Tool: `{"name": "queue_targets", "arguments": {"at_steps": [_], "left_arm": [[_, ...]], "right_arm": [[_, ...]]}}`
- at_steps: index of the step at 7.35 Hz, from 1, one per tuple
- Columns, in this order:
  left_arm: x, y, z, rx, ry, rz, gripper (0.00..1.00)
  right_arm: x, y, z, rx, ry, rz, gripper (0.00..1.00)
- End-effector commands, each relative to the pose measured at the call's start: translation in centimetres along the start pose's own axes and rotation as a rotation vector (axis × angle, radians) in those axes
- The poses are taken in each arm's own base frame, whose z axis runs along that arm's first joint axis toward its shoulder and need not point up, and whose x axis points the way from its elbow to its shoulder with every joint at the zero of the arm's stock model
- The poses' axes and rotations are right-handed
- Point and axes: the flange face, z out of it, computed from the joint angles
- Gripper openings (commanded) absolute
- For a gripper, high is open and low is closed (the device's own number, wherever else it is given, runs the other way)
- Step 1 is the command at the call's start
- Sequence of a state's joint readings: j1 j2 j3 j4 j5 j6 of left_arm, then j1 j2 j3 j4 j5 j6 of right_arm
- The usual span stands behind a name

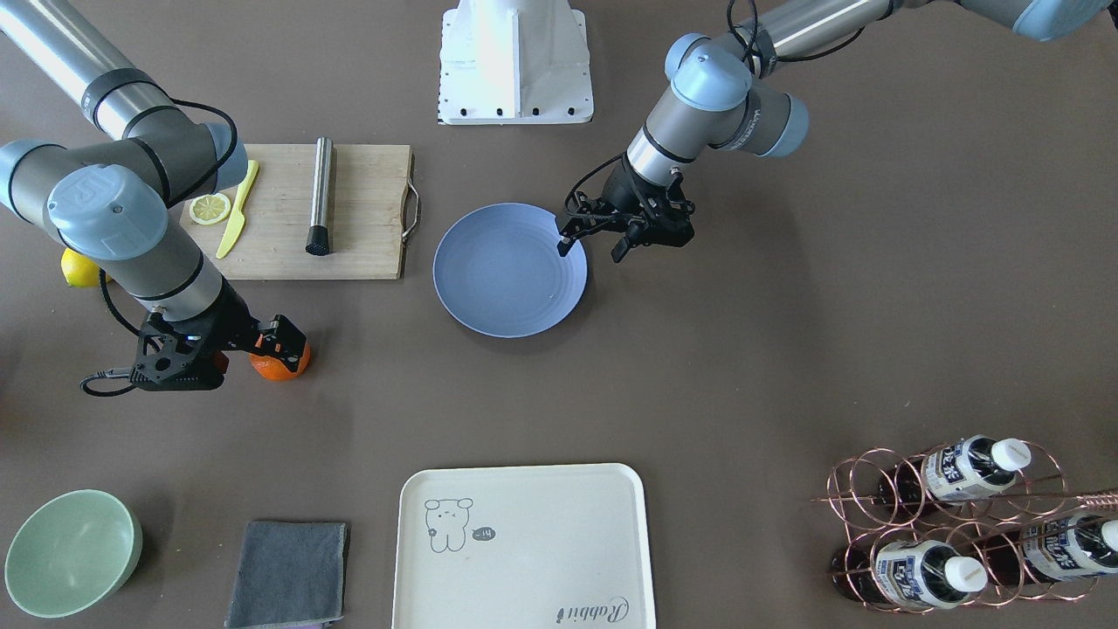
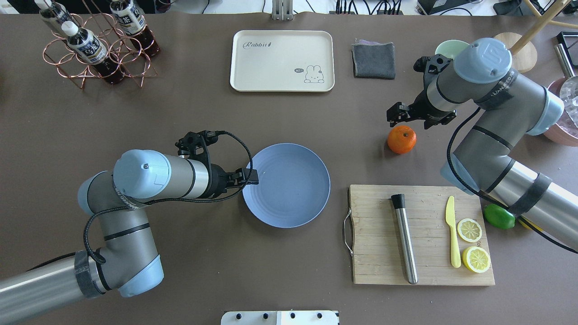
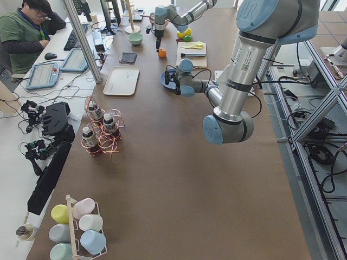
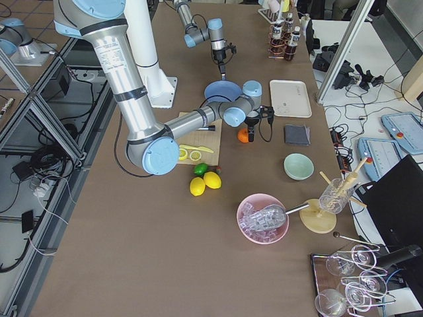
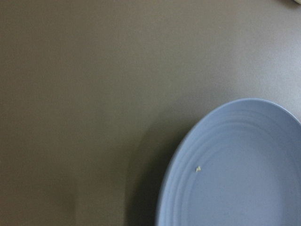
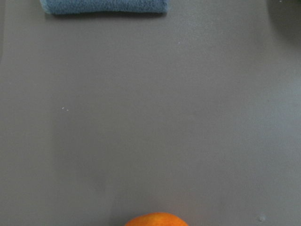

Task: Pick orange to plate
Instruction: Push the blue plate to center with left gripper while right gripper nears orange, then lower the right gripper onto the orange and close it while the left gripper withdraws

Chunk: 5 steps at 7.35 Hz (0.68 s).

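Overhead exterior shows the small round bright-orange fruit (image 2: 402, 139) whole on the brown counter (image 2: 203, 113) beside the right gripper's (image 2: 415, 118) parted fingers; front-facing half-hides it beneath them, wrist pointing down.

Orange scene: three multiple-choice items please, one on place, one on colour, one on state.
1. The orange lies: A in the tray; B on the table near the cutting board; C in the bowl.
2. The knife is: A white; B yellow; C green.
3. The left gripper has fingers: A apart; B shut on the orange; C shut on the knife.
Answers: B, bare tabletop under it; B, yellow in the overhead view; A, a gap shows between them by the plate.
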<state>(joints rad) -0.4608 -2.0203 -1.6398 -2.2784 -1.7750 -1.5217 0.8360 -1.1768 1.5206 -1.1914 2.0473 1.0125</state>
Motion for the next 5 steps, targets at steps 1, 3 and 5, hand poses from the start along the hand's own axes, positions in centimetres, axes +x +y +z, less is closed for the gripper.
{"name": "queue_targets", "arguments": {"at_steps": [1, 3, 5], "left_arm": [[0.0, -0.5, -0.2, 0.008, 0.001, -0.003, 0.98], [-0.2, -0.5, -0.1, 0.008, -0.002, -0.003, 0.98], [-0.2, -0.5, -0.1, 0.013, -0.002, -0.003, 0.98]], "right_arm": [[-0.6, 0.4, 0.3, 0.0, -0.015, 0.018, 1.0], [-1.8, 1.5, 1.1, -0.016, -0.02, 0.009, 1.0], [-2.3, 2.2, 1.5, -0.027, -0.021, 0.002, 1.0]]}}
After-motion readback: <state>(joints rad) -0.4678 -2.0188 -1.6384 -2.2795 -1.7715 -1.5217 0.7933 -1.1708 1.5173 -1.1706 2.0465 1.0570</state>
